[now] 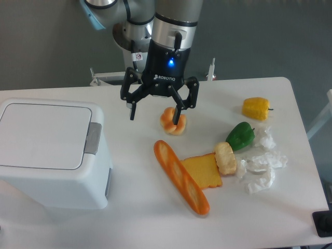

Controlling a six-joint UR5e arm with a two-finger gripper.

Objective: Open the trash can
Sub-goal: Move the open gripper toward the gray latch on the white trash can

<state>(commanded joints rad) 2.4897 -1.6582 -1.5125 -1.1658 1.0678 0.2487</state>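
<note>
- Hanging above the surface (129, 218) behind the food items, the tool (154, 115) has its jaws spread wide and holds nothing; one fingertip overlaps the knotted bread roll (173, 121) in the picture, though contact cannot be confirmed from this single view.
- Task object: the trash can (52, 153), a large white box-shaped bin, sits at the left edge of the surface, well apart from the tool. Lid flat and closed.
- Key relation: the trash can lies to the camera-left of the tool and somewhat nearer the camera. Its grey push latch (94, 138) is on the side of the lid facing the tool, so the latch is the closest part of the bin to the fingers.
- Judgement: task not yet begun on the object itself; the next move calls for travel leftward toward the latch, then a downward press on it.
- Risk, as judgement: open fingers passing low could clip the knotted bread roll on the way.
- Other items right of the trash can: a baguette (181, 177) lying diagonally, a slice of toast (202, 170) touching it, a small pale bread piece (225, 157), a green pepper (240, 135), a yellow pepper (256, 108) and crumpled white paper (262, 166).
- Surface white and matte; grey wall behind the arm's base.
</note>
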